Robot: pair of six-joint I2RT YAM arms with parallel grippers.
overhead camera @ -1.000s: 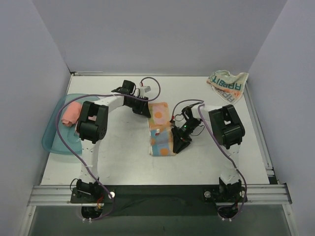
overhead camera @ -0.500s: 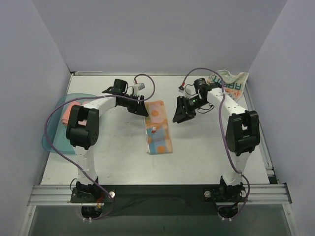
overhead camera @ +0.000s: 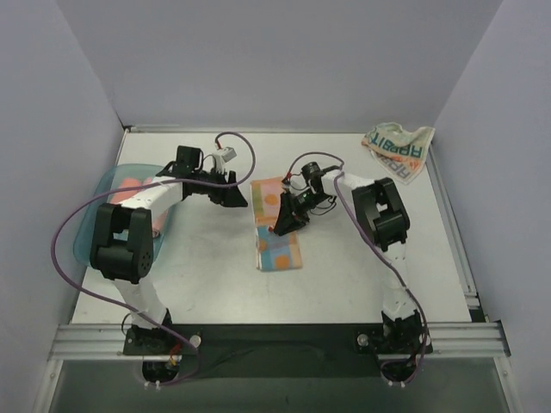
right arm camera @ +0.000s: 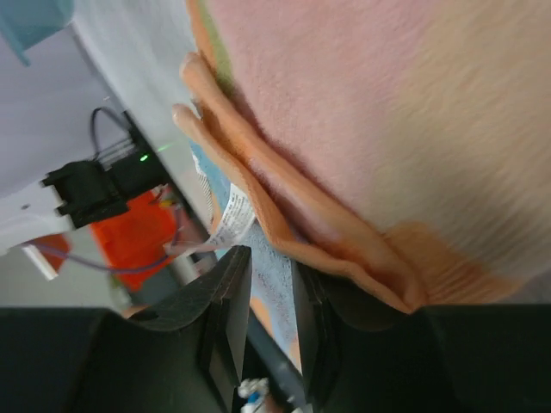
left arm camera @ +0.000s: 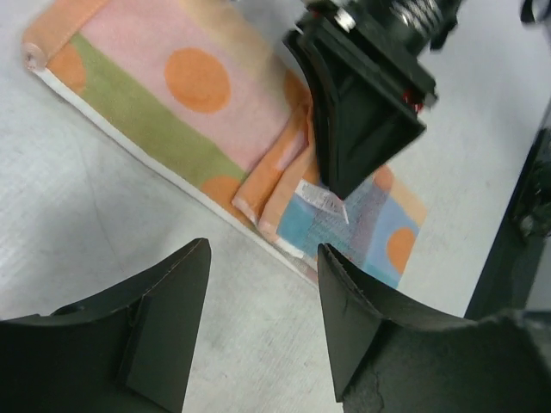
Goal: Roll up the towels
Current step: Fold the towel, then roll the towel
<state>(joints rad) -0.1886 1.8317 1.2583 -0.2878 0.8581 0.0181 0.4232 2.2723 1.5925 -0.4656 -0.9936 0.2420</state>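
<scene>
Starting at the left, you are looking at the plain pink towel (overhead camera: 129,185) lying in the teal tray (overhead camera: 86,249), well apart from the work. Next, your left gripper (overhead camera: 234,196) is hovering well above the bare table (overhead camera: 215,275) just beside the left edge of the striped towel (overhead camera: 280,249). In the left wrist view its fingers (left arm camera: 164,327) are standing wide apart with nothing between them. The striped towel itself is lying flat near the middle of the table as a long folded strip, not yet rolled. Your right gripper (overhead camera: 282,225) is pressing down onto it at the folded edge near the small white label (left arm camera: 320,200). In the right wrist view the jaws are showing only a narrow gap with bluish cloth in it, so you cannot tell whether they are actually pinching a layer or merely resting on it. Far right, the whitish RABBIT towel (overhead camera: 398,148) is sitting crumpled in the back corner, untouched. Judging from this, you are setting up the striped towel for its roll. The next move is probably calling for a sure hold on one short end, with the left gripper coming onto the cloth to steady it while you are turning the end over on itself.
</scene>
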